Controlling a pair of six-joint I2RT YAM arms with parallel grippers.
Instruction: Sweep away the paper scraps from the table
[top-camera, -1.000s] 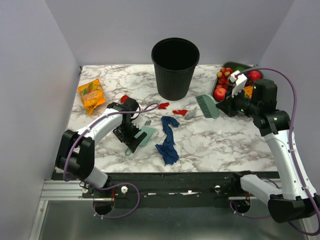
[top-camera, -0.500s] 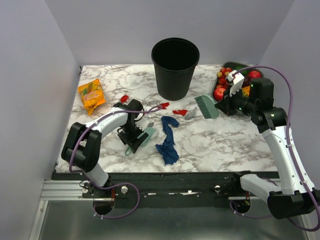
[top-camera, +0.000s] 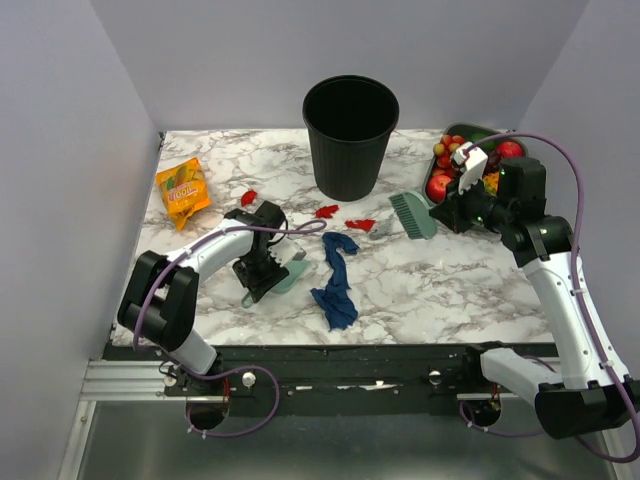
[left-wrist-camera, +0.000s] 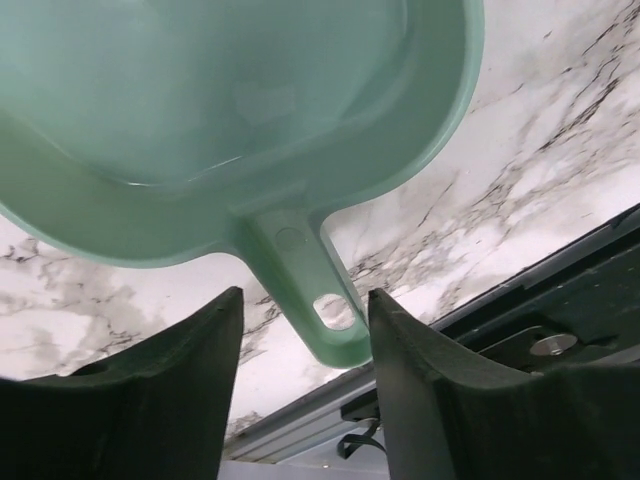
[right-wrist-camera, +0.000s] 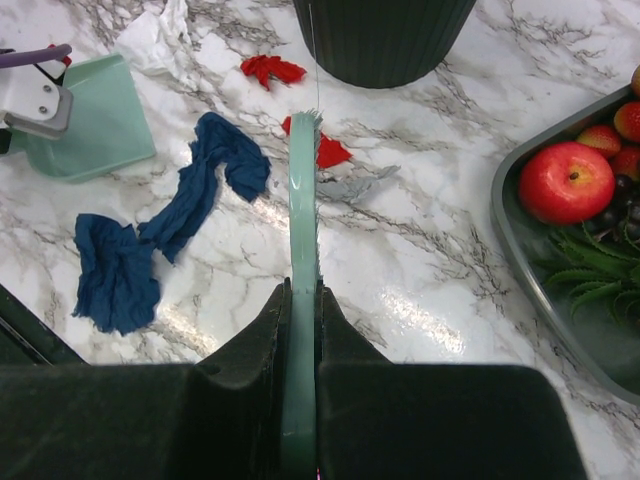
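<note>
From above, we see the white, grey-veined marble table (top-camera: 450, 290) boxed in by plain pale lilac walls, with both arm bases at its dark front edge. Three tiny bright red paper scraps (top-camera: 326, 211) lie on the marble in front and to the left of the tall black ribbed plastic bin (top-camera: 350, 135), well apart from the orange snack packet (top-camera: 183, 192) at far left. A long dark blue cloth (top-camera: 336, 275) sprawls mid-table, just beside the pale teal plastic dustpan (top-camera: 290, 272) under the left gripper (top-camera: 262, 275). A dark fruit tray (top-camera: 480, 127) fills the far right corner, near the right gripper (top-camera: 445, 212).

In the left wrist view, the dustpan lies flat on the marble. The black fingers (left-wrist-camera: 170, 390) stand apart on either side of its handle, with a gap showing only on the left side.

In the right wrist view, the jaws are clamped on a teal hand brush (right-wrist-camera: 303, 200) seen edge-on. Two red scraps lie on the table beyond its bristles, near the bin's foot.
</note>
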